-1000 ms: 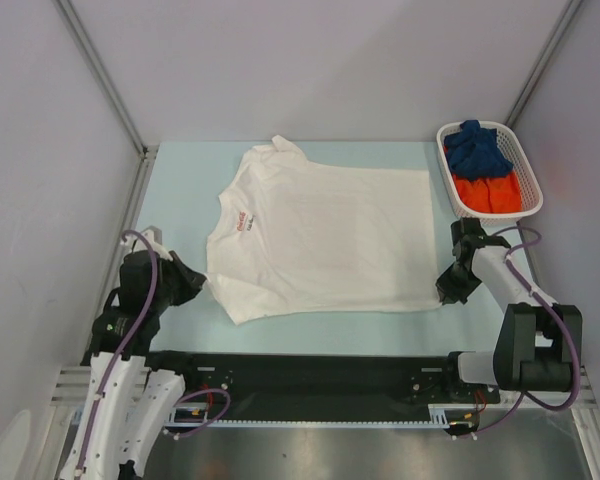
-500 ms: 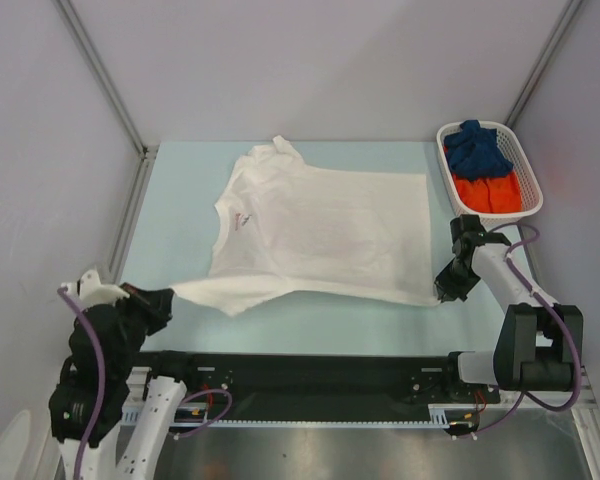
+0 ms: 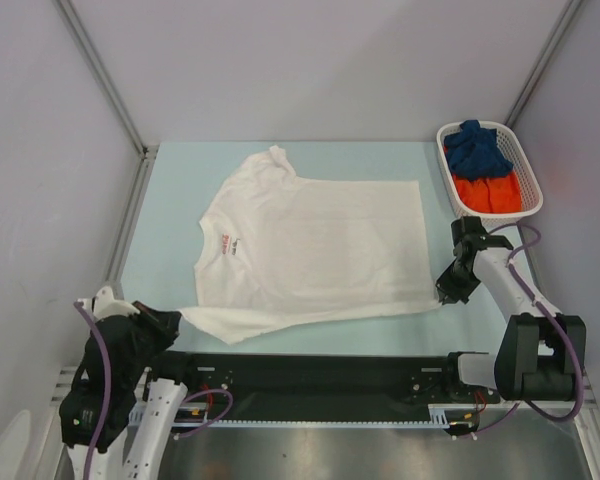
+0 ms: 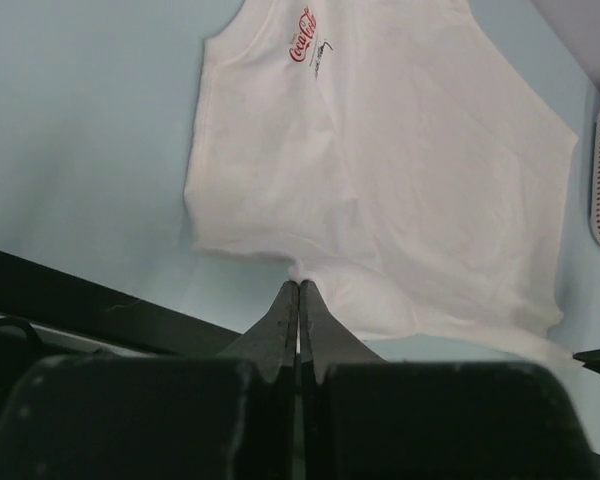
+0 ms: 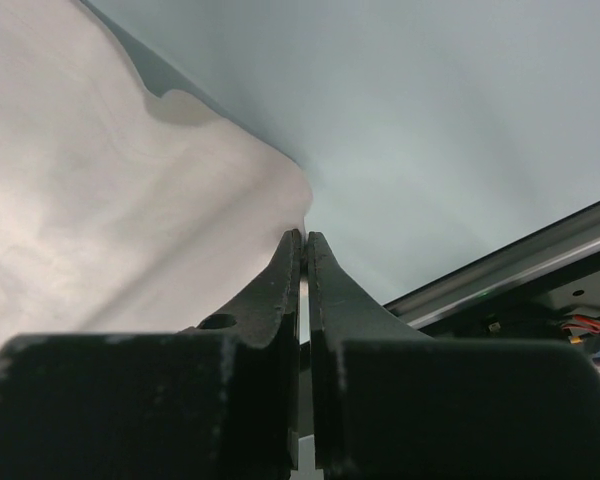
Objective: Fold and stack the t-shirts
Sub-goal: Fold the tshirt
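Fingers first: left fingers (image 4: 278, 325) are clamped on the white shirt (image 3: 315, 245) at its 7 o'clock corner. Right fingers (image 5: 276, 285) seemingly pinch the hem at 4 o'clock, stretching it taut above the table (image 3: 170, 200) for folding. Blue shirt (image 3: 477, 150) and orange shirt (image 3: 485, 192) wait in the basket (image 3: 528, 190), 2 o'clock.

The white t-shirt (image 3: 315, 245) is plain except for a small red logo (image 3: 227, 241) towards its left side, and the worktop (image 3: 170, 200) is pale blue. At the far right, a white lattice basket (image 3: 528, 178) shows a dark blue t-shirt (image 3: 475, 150) and an orange t-shirt (image 3: 488, 192). The left gripper (image 3: 172, 322) and right gripper (image 3: 444, 294) are black, with purple cables (image 3: 109, 365).
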Motion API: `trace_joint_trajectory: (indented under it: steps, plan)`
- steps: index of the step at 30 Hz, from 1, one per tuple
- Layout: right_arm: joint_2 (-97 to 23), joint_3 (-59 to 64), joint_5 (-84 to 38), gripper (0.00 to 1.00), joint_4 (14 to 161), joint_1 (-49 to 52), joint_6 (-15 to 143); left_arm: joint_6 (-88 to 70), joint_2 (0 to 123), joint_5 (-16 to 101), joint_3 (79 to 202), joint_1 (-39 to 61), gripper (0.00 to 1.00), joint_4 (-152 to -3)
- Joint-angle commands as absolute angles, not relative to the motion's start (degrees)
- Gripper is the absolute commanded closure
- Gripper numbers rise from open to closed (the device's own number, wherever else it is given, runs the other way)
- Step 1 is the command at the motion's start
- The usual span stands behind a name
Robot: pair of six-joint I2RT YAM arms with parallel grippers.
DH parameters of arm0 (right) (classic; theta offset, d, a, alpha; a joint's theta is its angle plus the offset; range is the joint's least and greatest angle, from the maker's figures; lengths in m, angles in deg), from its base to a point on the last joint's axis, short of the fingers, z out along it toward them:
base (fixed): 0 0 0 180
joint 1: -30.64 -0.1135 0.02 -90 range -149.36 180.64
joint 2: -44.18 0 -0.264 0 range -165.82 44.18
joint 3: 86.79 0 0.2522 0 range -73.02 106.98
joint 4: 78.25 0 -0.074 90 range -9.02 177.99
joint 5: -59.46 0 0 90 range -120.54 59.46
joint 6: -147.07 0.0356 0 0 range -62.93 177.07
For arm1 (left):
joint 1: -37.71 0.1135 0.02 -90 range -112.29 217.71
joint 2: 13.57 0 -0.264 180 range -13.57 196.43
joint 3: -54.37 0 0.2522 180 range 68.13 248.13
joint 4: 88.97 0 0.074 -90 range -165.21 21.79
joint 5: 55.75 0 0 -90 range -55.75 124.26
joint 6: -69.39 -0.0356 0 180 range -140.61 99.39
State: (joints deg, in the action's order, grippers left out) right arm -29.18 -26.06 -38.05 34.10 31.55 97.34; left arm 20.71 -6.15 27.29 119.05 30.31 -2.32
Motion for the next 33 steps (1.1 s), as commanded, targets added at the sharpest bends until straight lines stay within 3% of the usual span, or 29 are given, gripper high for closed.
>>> trace_joint_trajectory:
  steps: [1,10,19,33]
  plan:
    - [-27.5,-26.5,-39.9,1.0,32.2,31.4,96.6,16.9,-2.4,29.2,117.3,30.0,1.0,-11.0]
    - [-29.0,-25.4,-37.9,1.0,34.9,31.3,94.3,10.9,13.0,35.9,115.8,30.0,1.0,-26.3]
    - [-37.6,-14.9,-33.8,1.0,38.2,31.3,88.8,8.0,32.3,34.4,120.8,30.0,1.0,-38.8]
    - [-51.4,2.4,-28.5,1.0,37.0,31.3,86.3,2.8,52.2,32.6,133.0,30.0,1.0,-46.8]
